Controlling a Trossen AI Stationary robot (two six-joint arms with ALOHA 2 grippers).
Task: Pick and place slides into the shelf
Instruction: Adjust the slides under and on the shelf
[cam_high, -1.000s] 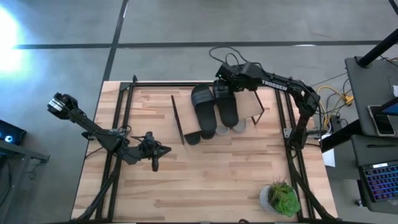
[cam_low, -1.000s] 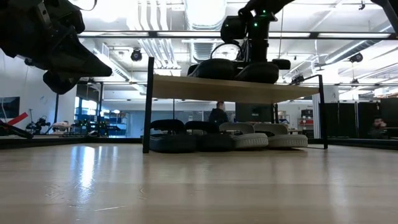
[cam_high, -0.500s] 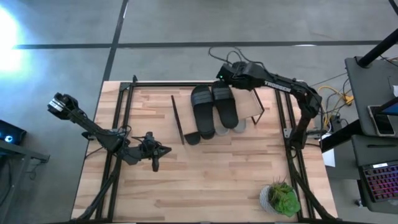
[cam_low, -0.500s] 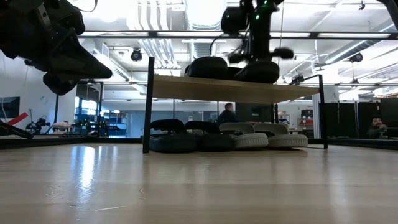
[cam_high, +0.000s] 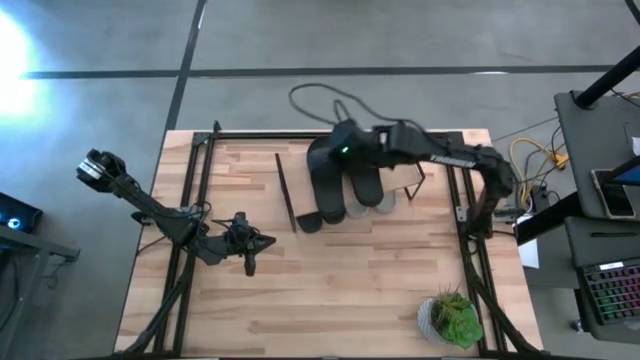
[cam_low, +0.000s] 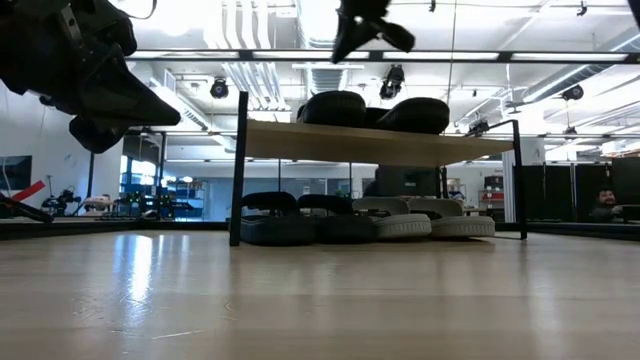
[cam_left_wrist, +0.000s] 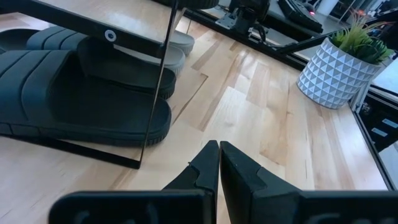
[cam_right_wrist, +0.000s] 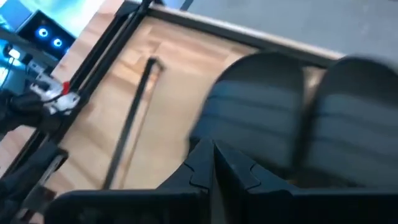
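On top of the shelf (cam_high: 405, 165) lie two black slides (cam_low: 335, 107) side by side, and beneath it, on the table (cam_high: 330, 280), four more stand in a row: two dark ones (cam_low: 278, 226) towards the left arm's side and two light grey ones (cam_low: 435, 221) towards the right arm's side. That makes six slides, one shelf and one potted plant (cam_high: 452, 318) in a white patterned pot, at the table's near right corner.

From above, only the heels of the lower four peek out past the plank, and the right arm covers much of the upper pair. The low view gives the full count, with all four lower slides in line between the black legs and the two upper ones as rounded humps on the plank. It also shows the right gripper (cam_low: 365, 25) raised clear above the upper pair, touching neither, with its fingers pressed together and nothing between them. The right wrist view, blurred, looks down on the two black straps.

Out on the left half of the table, well apart from the shelf, the left gripper (cam_high: 250, 262) waits with its fingers clenched on nothing. Its wrist view shows the dark slides (cam_left_wrist: 74, 93) under the plank, cut off at the edge, and the plant beyond.
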